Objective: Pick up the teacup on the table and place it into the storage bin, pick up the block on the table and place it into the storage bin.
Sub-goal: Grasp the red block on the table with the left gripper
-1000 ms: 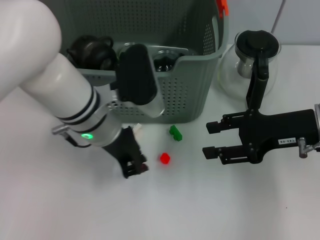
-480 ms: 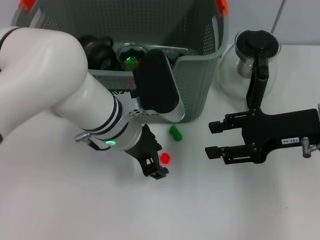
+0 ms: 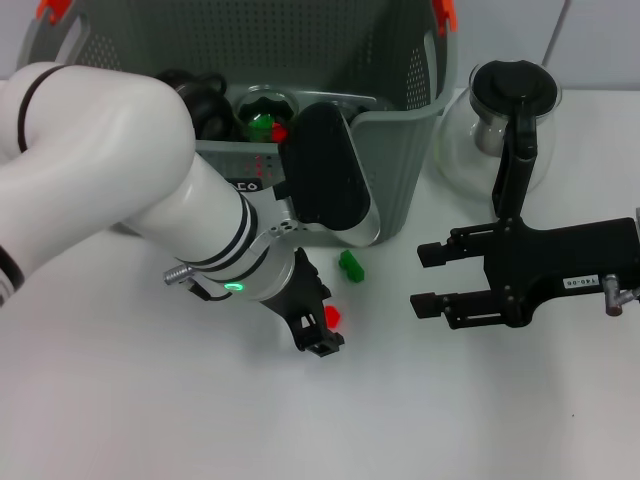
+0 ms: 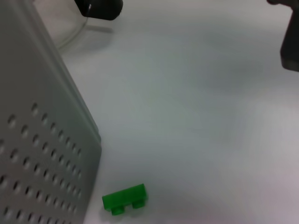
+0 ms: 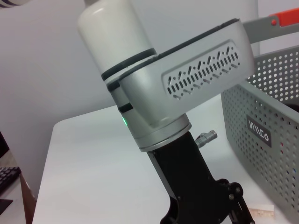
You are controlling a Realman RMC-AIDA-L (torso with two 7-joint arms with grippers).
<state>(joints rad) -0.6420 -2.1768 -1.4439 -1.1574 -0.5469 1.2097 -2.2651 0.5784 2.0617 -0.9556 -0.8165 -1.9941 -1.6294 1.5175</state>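
A small red block (image 3: 333, 316) lies on the white table in front of the storage bin (image 3: 400, 170). My left gripper (image 3: 318, 338) is down at the table, right against the red block's left side. A green block (image 3: 350, 265) lies a little farther back, close to the bin's front wall; the left wrist view shows this green block (image 4: 124, 199) beside the bin wall (image 4: 42, 154). A clear glass teacup (image 3: 262, 118) sits inside the bin next to a black round object (image 3: 195, 95). My right gripper (image 3: 425, 278) hovers open and empty to the right of the blocks.
A glass pot (image 3: 505, 110) with a black lid and handle stands right of the bin, behind my right arm. Orange-red clips (image 3: 445, 14) sit on the bin's rim. My bulky left arm (image 5: 154, 93) fills the space in front of the bin's left half.
My left arm has swung to the right along the table, bringing its gripper from left of the red block up against it. The right arm and both blocks stay put.
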